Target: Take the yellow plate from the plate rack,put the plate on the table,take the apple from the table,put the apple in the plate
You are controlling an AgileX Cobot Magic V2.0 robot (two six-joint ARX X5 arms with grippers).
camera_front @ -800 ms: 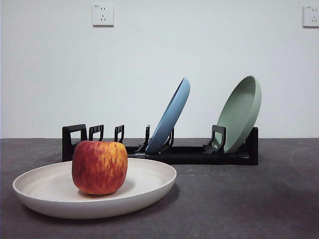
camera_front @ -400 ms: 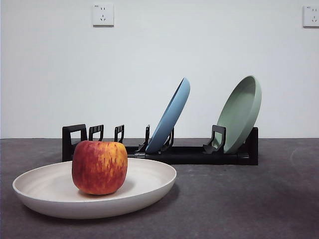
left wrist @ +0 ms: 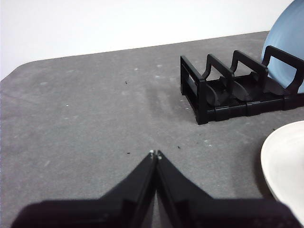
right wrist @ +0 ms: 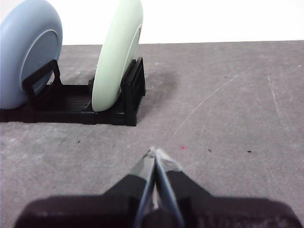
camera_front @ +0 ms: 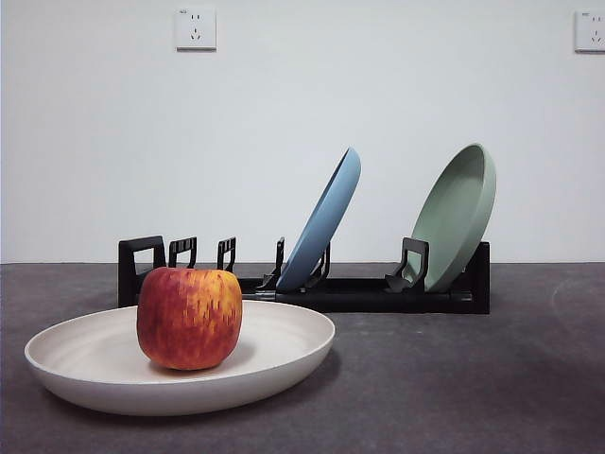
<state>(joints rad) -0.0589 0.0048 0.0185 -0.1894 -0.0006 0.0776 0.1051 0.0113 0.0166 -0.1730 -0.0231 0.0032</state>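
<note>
- Evidently, the left gripper (left wrist: 155,154) hung above bare table (left wrist: 85,109) with its two black jaws pressed together at the tips and nothing between them, off to the side of the looped end of the plate rack (left wrist: 223,92).
- The right gripper (right wrist: 155,152) was likewise closed to a point and empty, poised over the table out from the rack's other end; neither arm showed in the front view, which reads as both standing clear of the work.
- Just beside the left gripper's patch of table lay the rim of the yellow plate (left wrist: 285,161), flat on the surface in front of the rack.
- The apple (camera_front: 189,317) sat upright in the plate's shallow well, a little toward one side of centre, where the raised rim would keep it from rolling off.
- Behind, the blue plate (camera_front: 326,222) and the sage-green plate (camera_front: 458,213) leaned on edge in the rack's slots, propped by the upright prongs; several slots at the looped end stood vacant.
- Judged from this layout, both halves of the task looked finished, with nothing left to grasp.
</note>
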